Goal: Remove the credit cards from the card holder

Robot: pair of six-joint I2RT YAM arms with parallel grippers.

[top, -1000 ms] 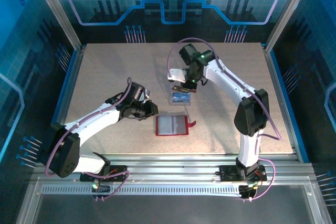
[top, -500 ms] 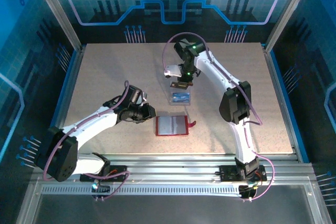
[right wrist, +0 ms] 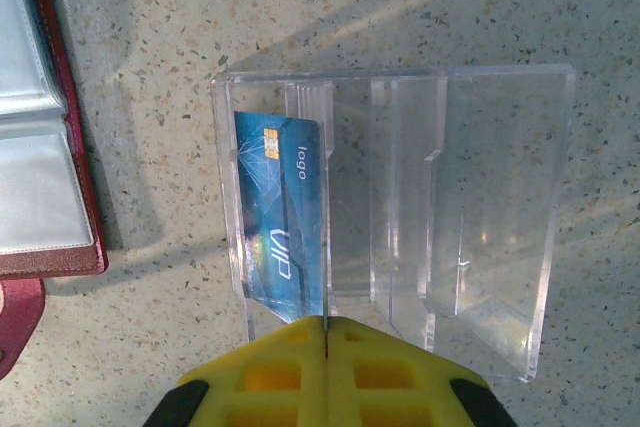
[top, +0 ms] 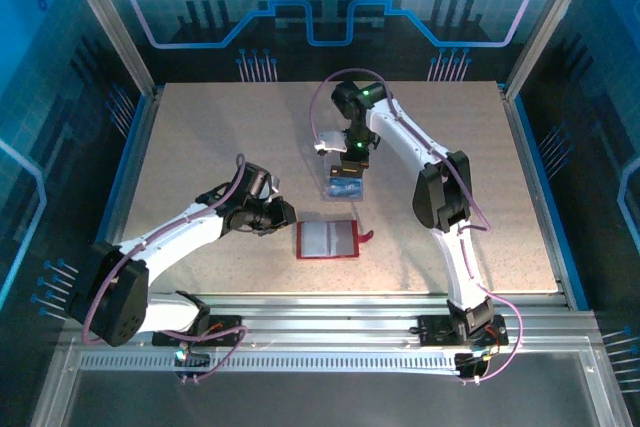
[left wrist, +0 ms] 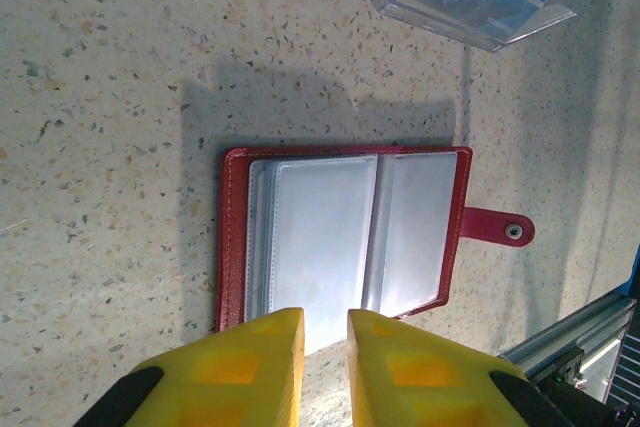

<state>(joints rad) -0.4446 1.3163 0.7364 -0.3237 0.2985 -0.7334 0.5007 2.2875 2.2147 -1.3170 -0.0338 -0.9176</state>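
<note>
The red card holder [left wrist: 330, 237] lies open and flat on the speckled surface [top: 200, 147], at the middle of the overhead view. Its greyish clear pockets face up, and its snap tab [left wrist: 500, 229] sticks out from its right edge. No card can be made out in the pockets that show.

The left tool [left wrist: 326, 322] hangs over the holder's lower edge in the left wrist view. Its yellow fingers [left wrist: 240, 357] are parted by a narrow gap with nothing between them.

A clear plastic tray [right wrist: 490, 197] with several upright dividers stands just above the holder in the overhead view, apart from it. A blue credit card [right wrist: 280, 207] with a chip and pale lettering sits in the tray's leftmost slot in the right wrist view.

The right tool [right wrist: 326, 325] is over the tray's near edge, at the bottom centre of the right wrist view, with its fingers pressed together. A thin line runs from their seam along the blue card's right side. Whether that is a card held edge-on or a divider cannot be told.
</note>
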